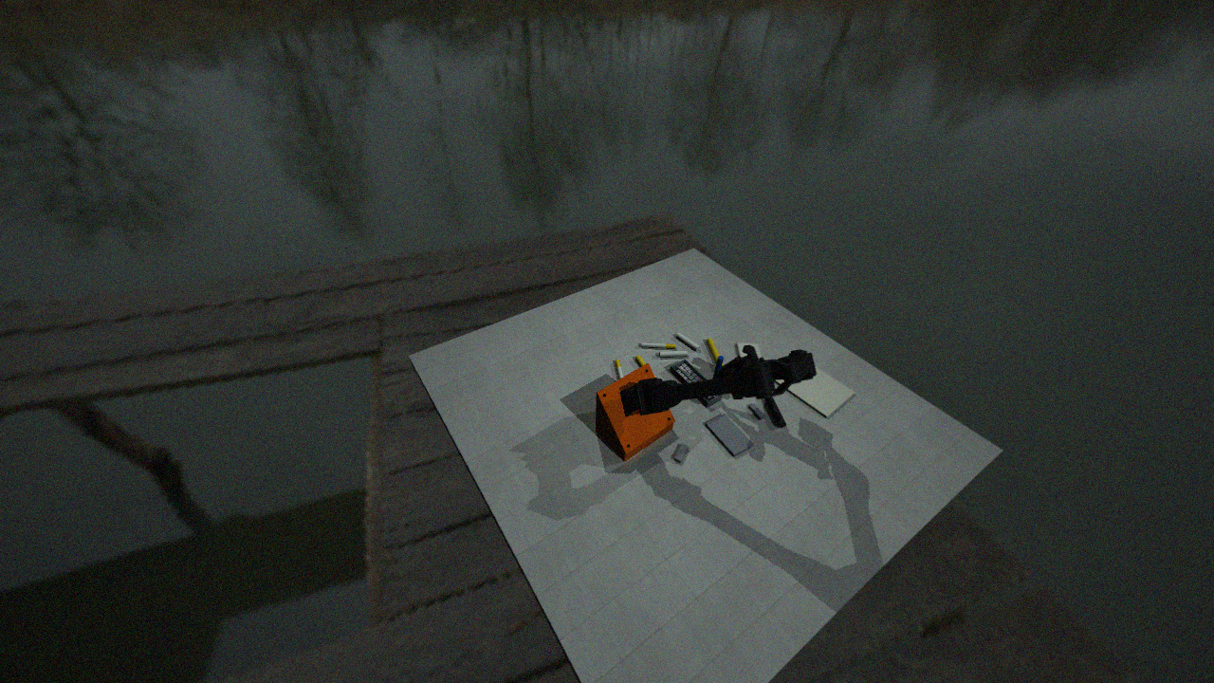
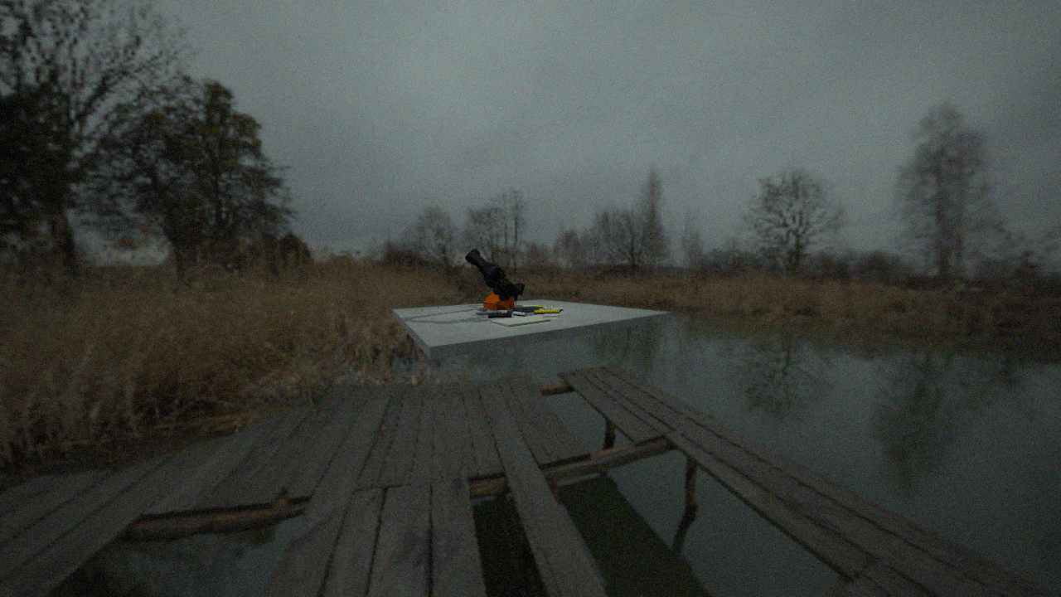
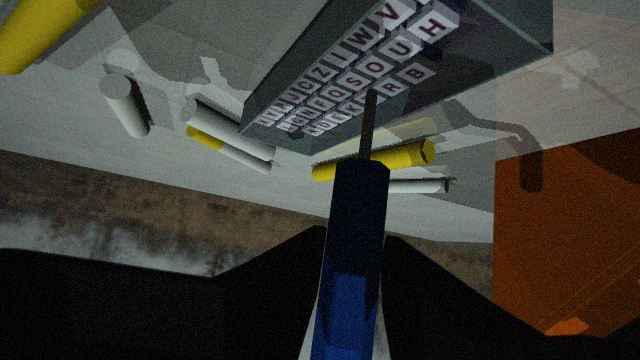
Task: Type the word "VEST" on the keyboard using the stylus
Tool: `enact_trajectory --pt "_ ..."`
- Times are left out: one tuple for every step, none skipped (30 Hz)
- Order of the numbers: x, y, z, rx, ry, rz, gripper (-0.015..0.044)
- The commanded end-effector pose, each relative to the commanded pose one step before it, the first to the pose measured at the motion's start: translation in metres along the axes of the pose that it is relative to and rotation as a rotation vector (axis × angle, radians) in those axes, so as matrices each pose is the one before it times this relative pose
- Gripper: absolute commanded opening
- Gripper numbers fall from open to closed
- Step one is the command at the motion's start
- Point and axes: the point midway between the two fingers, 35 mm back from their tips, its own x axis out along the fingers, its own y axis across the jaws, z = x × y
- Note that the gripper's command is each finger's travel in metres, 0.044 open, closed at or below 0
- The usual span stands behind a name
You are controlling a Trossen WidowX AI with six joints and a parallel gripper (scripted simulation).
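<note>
Loose pens: on the left of the wrist view I see a fat yellow cylinder (image 3: 35, 30), a grey-white pen (image 3: 125, 102) and a white pen with a yellow end (image 3: 230, 140) lying on the table (image 1: 679, 544); none is in my line to the keys.

Keyboard: the keyboard (image 3: 350, 75) lies on the table just beyond the stylus tip, its small lettered keys scrambled, not in a normal layout. V (image 3: 391, 12) sits at the far end of its row, with H beside it; S (image 3: 351, 81) is nearer; I cannot make out E or T in the blurred near rows.

Stylus: the blue stylus (image 3: 352, 235) is clamped in my hand (image 3: 350, 310), which is closed firmly on its barrel; the thin black tip (image 3: 368, 120) points at the near keys, around R, and seems not to be touching one.

Step in hand: I judge I am lining up on a letter (which press of the four, I cannot say). I would centre the tip on one cap, push straight down, lift straight up, and never loosen the grip.

Obstacles: a yellow pen (image 3: 380, 159) and a white one (image 3: 417, 185) lie just beside the keyboard's near edge, under the stylus, so I stay high when crossing.

Base: the orange base (image 3: 565, 230) at right crowds that side.
</note>
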Motion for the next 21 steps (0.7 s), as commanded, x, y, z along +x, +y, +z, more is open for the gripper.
enact_trajectory --pt "0.00861 0.00291 -0.00570 0.0014 0.00339 -0.00158 0.0000" --pt "0.00379 0.00141 -0.00246 0.0003 0.00036 0.00037 0.0000" --pt "0.00415 0.00145 -0.00271 0.0003 0.00042 0.00038 0.0000" --pt "0.00425 0.00137 -0.00278 0.0003 0.00046 0.00035 0.0000" --pt "0.00427 0.00127 -0.00281 0.0003 0.00049 0.00032 0.0000" --pt "0.00428 0.00117 -0.00282 0.0003 0.00052 0.00029 0.0000" --pt "0.00429 0.00106 -0.00284 0.0003 0.00055 0.00026 0.0000" --pt "0.00430 0.00095 -0.00285 0.0003 0.00058 0.00022 0.0000" --pt "0.00431 0.00085 -0.00286 0.0003 0.00061 0.00019 0.0000" --pt "0.00431 0.00074 -0.00287 0.0003 0.00064 0.00015 0.0000" --pt "0.00432 0.00064 -0.00288 0.0003 0.00067 0.00012 0.0000" --pt "0.00432 0.00053 -0.00289 0.0003 0.00070 0.00008 0.0000" --pt "0.00432 0.00042 -0.00289 0.0003 0.00072 0.00004 0.0000" --pt "0.00432 0.00032 -0.00289 0.0003 0.00075 0.00001 0.0000" --pt "0.00432 0.00021 -0.00289 0.0003 0.00077 -0.00003 0.0000" --pt "0.00432 0.00010 -0.00288 0.0003 0.00080 -0.00007 0.0000" --pt "0.00352 0.00000 -0.00235 0.0002 0.00067 -0.00008 0.0000" --pt "0.00213 -0.00003 -0.00142 0.0001 0.00041 -0.00006 0.0000" --pt "0.00071 -0.00002 -0.00047 0.0000 0.00014 -0.00002 0.0000" --pt "0.00000 0.00000 0.00000 0.0000 0.00000 0.00000 0.0000" --pt "0.00000 0.00000 0.00000 0.0000 0.00000 0.00000 0.0000"
